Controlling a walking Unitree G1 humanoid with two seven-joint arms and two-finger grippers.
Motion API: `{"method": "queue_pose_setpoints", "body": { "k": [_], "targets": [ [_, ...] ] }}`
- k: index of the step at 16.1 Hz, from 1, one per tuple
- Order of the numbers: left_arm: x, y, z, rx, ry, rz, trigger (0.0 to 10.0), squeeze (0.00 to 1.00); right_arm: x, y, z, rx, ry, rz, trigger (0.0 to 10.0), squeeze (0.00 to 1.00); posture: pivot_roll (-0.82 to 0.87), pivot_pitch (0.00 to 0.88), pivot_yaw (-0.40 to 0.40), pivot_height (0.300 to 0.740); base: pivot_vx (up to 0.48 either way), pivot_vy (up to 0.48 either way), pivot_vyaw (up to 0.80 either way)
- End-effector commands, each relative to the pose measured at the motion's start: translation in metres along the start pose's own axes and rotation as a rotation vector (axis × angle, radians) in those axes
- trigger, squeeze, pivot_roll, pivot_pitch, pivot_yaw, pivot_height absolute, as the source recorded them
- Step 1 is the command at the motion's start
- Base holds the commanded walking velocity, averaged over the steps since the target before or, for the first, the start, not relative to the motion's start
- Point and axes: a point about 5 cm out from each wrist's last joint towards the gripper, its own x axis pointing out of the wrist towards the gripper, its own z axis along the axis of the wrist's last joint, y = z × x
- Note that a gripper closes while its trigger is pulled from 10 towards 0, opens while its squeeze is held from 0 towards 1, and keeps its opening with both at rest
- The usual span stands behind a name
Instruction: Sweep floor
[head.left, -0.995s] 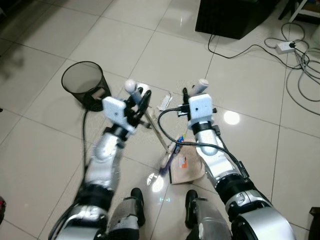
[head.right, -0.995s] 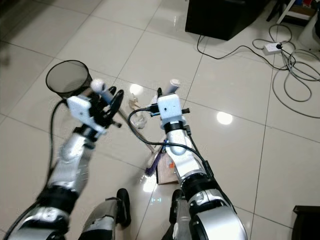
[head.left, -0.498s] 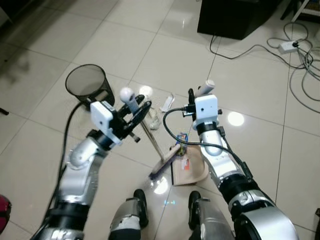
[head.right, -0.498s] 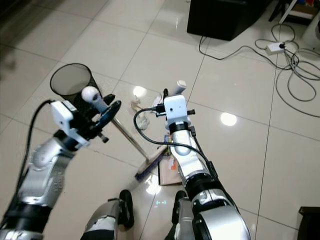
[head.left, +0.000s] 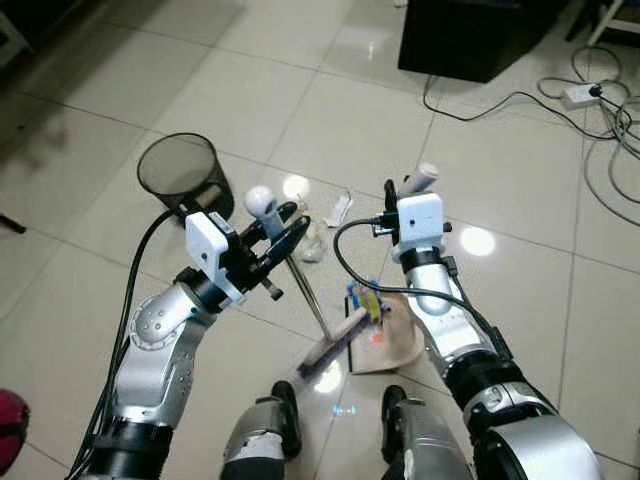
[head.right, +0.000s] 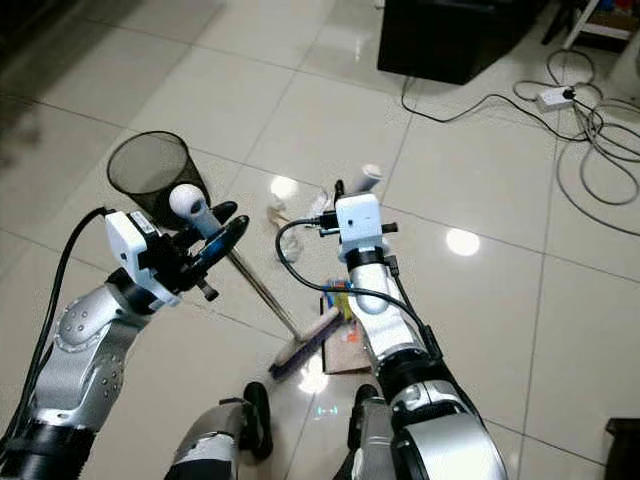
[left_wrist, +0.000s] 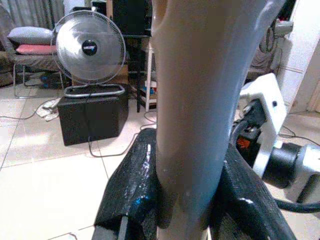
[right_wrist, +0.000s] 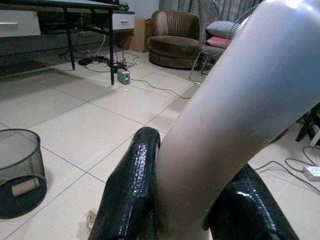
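Glossy tiles underfoot: the broom handle (head.left: 300, 275) is pinched by the left end effector (head.left: 283, 228), the dustpan handle (head.left: 421, 179) by the right end effector (head.left: 396, 190), with litter (head.left: 337, 209) lying ahead between them.

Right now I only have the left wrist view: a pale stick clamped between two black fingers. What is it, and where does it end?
Observer: It's a broom. The left tool grips its top, and the brush head rests on the tiles just ahead of the robot's feet.
Operator: Right arm free?
Observer: No. The right tool is shut on a pale handle, with a beige dustpan on the floor beneath that arm, right beside the brush head.
Operator: Anything left to sweep?
Observer: White scraps lie on the tiles ahead of both tools, right of an upright black mesh wastebasket.
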Motion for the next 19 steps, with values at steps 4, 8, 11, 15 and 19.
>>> {"method": "queue_pose_setpoints", "body": {
  "k": [4,8,11,15,19],
  "targets": [
    [-0.009,0.01,0.024,0.06,-0.029,-0.032,10.0,0.0,-0.012,-0.009,-0.013,-0.022,0.038,-0.007,10.0,0.0,-0.04,0.203,0.096,0.74,0.0,0.0,0.0],
    [-0.031,0.063,0.048,0.159,-0.037,0.17,10.0,0.0,-0.02,-0.015,-0.017,0.002,0.037,-0.026,10.0,0.0,-0.04,0.197,0.099,0.74,0.0,0.0,0.0],
    [-0.039,0.087,0.037,0.209,0.03,0.399,10.0,0.0,-0.024,-0.02,-0.023,0.002,0.064,-0.046,10.0,0.0,-0.04,0.206,0.102,0.74,0.0,0.0,0.0],
    [-0.022,0.074,-0.014,0.134,0.074,0.587,10.0,0.0,-0.025,-0.021,-0.026,-0.004,0.095,-0.084,10.0,0.0,-0.05,0.223,0.092,0.74,0.0,0.0,0.0],
    [0.006,0.054,-0.04,0.06,0.015,0.618,10.0,0.0,-0.021,-0.017,-0.023,-0.008,0.095,-0.079,10.0,0.0,-0.08,0.237,0.076,0.74,0.0,0.0,0.0]
  ]
}}
